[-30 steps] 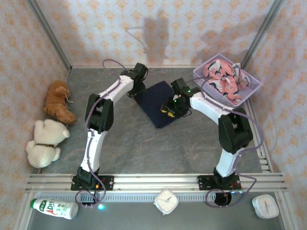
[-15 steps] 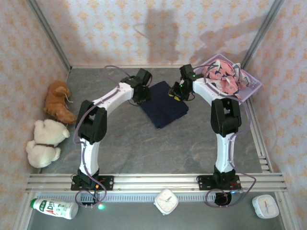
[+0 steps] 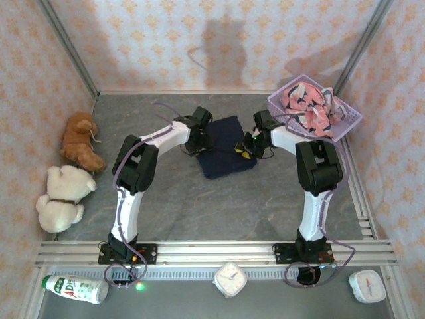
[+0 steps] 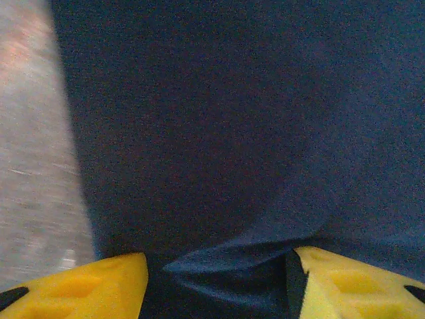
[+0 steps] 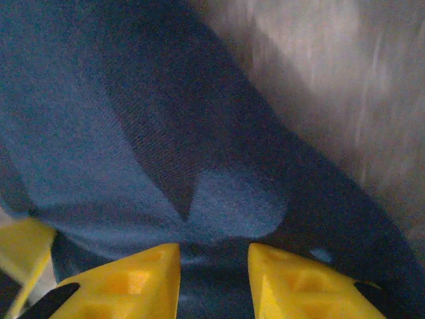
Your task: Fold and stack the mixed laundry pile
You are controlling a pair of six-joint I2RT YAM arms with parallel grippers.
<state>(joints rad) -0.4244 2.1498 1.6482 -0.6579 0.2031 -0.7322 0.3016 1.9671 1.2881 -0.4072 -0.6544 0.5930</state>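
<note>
Top external view: a navy garment (image 3: 227,147), folded to a compact rectangle, lies flat on the table (image 3: 199,206) toward its far edge, with the left gripper (image 3: 200,141) at its left side and the right gripper (image 3: 247,147) at its right side. A lavender basket (image 3: 354,119) in the far right corner holds the crumpled pink shark-print garment (image 3: 307,109), not yet folded. Left wrist view: yellow fingers (image 4: 80,286) stand wide apart over the navy cloth, a loose ridge of it lying unpinched between them, bare table to the left. Right wrist view: fingers (image 5: 126,279) sit narrow with a fold of navy cloth running between them, unpinched. The fold in hand looks nearly done. Doing it well likely means making sure the edges line up, lifting both grippers straight up so the layers do not drag, then flattening the ridge before reaching into the basket for the pink garment.
</note>
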